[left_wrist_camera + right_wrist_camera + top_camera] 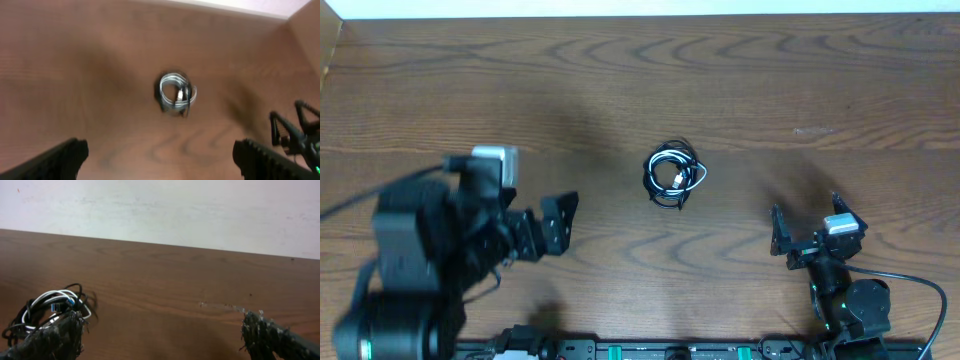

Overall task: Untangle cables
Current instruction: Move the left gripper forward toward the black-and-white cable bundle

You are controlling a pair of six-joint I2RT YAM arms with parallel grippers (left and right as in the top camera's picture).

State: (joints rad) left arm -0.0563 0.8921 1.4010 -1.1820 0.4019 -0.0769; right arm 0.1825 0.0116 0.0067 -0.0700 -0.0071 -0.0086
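On the wood-grain table (pixel 770 80), thin black and white cables (pixel 674 177) lie coiled.
My left gripper (pixel 160 155) and right gripper (pixel 162 330) gape wide, empty; the right wrist view alone shows a blue plug (pixel 56 307).

No text, label, brand, number or sign can be read in any view, neither on the brown wood-grain table (pixel 740 90) nor on the coiled bundle of thin black and white cables (pixel 675 177) at centre frame.
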